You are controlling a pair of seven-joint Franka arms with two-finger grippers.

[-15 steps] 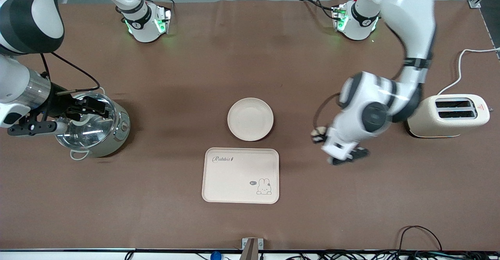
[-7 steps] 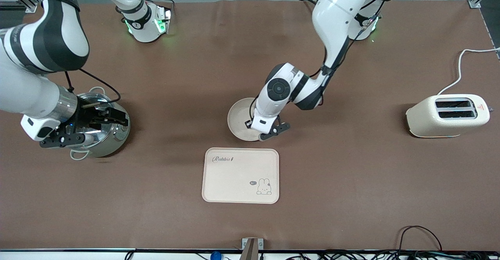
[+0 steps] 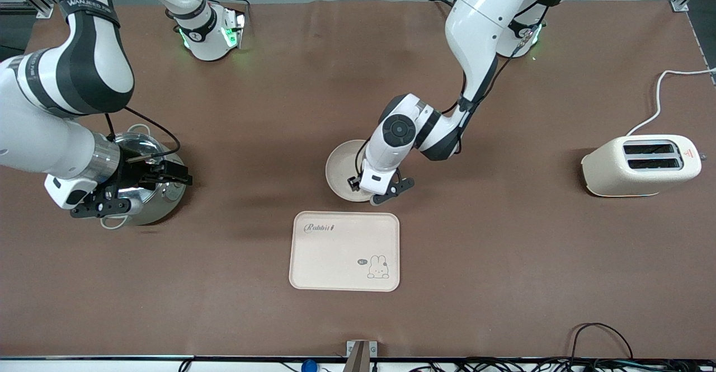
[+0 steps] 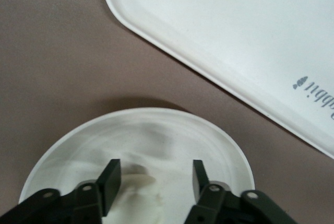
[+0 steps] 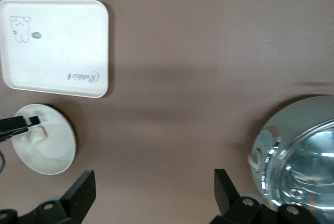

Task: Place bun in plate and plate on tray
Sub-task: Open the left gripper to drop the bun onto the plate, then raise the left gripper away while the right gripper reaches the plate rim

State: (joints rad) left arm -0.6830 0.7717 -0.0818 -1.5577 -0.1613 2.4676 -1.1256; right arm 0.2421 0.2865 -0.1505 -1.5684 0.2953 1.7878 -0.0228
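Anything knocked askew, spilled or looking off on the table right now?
Nothing stands out. The bun lies in the plate between the open jaws of the left gripper. The tray sits flat and square, nearer the front camera. The right gripper, jaws open, is over the pot. The toaster stands upright.

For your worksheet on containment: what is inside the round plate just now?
The bun lies in the plate, between the open left gripper fingers. Its lower part is cut off by the view's edge.

Creams on brown

Cream plate (image 3: 341,166), tray (image 3: 344,250) (grey script, bunny drawing) and toaster (image 3: 640,165); pale bun (image 4: 140,188); brown table (image 3: 503,260); shiny silver pot (image 3: 146,207).
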